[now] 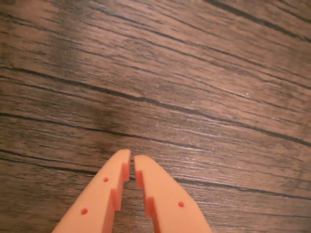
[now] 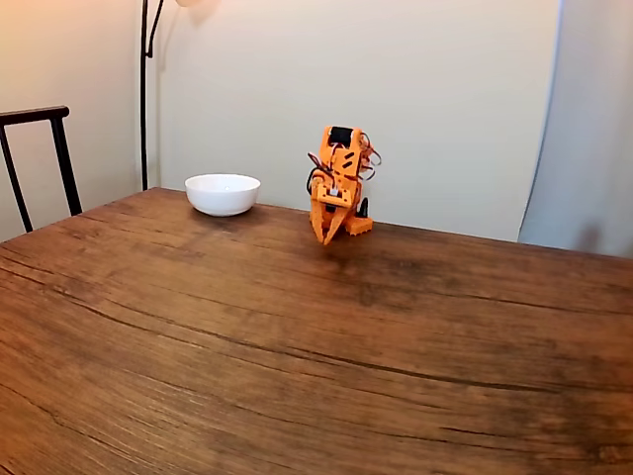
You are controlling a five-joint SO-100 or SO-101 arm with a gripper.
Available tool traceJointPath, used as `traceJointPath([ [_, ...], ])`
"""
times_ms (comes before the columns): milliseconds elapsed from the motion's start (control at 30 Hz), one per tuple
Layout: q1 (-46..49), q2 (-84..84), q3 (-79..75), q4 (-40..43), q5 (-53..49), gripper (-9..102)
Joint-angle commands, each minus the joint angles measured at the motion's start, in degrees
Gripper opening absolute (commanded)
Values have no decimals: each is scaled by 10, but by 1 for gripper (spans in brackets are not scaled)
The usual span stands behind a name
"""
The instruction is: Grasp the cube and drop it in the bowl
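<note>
In the wrist view we saw the orange plastic two-finger hand (image 1: 131, 158) pointing at the dark, grainy wooden tabletop (image 1: 194, 73), its two tips drawn almost together with only a thin slit between them and nothing gripped. Bare wood lay ahead of those tips. We judged that a worry: with the fingers this close, any descent onto a target would have pushed it away rather than straddled it, so they would have needed to spread first.

In the fixed view we saw the arm folded up small at the far side of the tabletop (image 2: 297, 356), hand (image 2: 326, 240) aimed downward and just above the wood. The plain round white bowl (image 2: 223, 193) sat to its left in this view, near but apart from the arm. The small blue cube we could not find anywhere on the wood, so where it lay we could not say. The risk, as we read it: a blind reach could have missed entirely, or a careless swing leftward could have clipped the bowl's rim and shifted it.
</note>
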Motion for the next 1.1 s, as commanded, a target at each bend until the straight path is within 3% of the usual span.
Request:
traceJointPath([
  [0, -5, -2, -3, 3, 1, 0],
  [500, -5, -2, -3, 2, -1, 0],
  [733, 1, -5, -3, 40, -124, 0],
  [1067, -5, -3, -3, 41, -127, 0],
])
